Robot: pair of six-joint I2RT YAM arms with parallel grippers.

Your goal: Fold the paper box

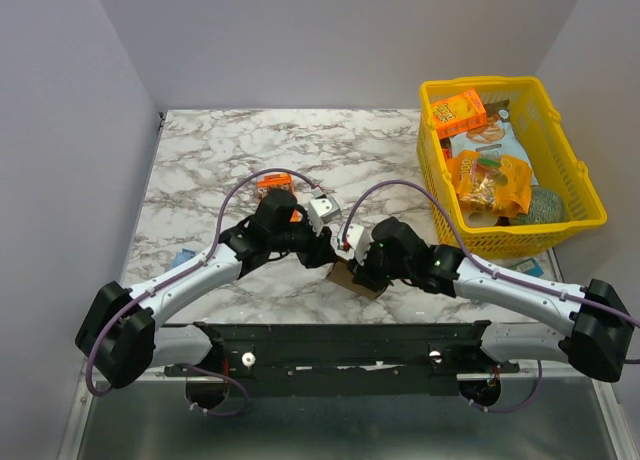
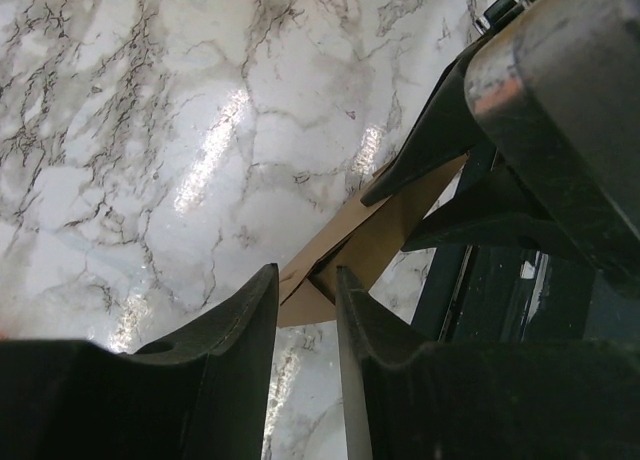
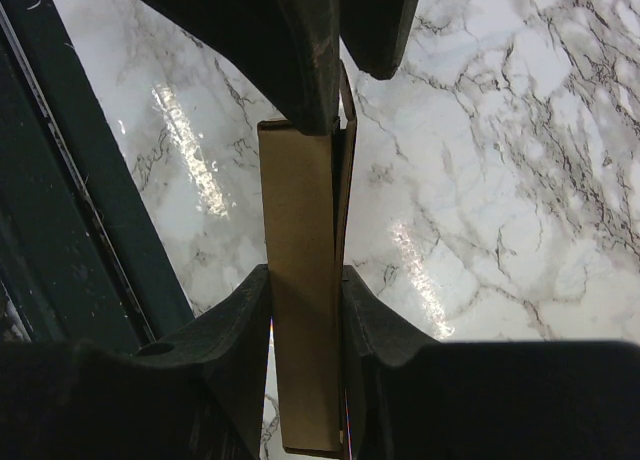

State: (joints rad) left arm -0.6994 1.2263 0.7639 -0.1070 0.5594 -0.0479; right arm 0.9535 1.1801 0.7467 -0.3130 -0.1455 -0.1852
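The paper box [image 1: 343,277] is a flat, narrow piece of plain brown cardboard, held just above the marble near the front edge between the two arms. My right gripper [image 3: 305,272] is shut on it, with the long brown panel [image 3: 298,210] pinched between both pads. My left gripper [image 2: 305,272] meets the box's far end [image 2: 370,230]. Its jaws stand narrowly apart, and marble shows through the gap. The tips straddle a thin end flap [image 3: 347,92]. From above, the left gripper [image 1: 328,255] and the right gripper [image 1: 360,275] nearly touch.
A yellow basket [image 1: 500,242] of snacks stands at the right, with an orange printed box [image 1: 458,113] inside. A small orange item [image 1: 273,186] lies behind the left arm. A black rail [image 1: 340,335] runs along the near table edge, close under the grippers.
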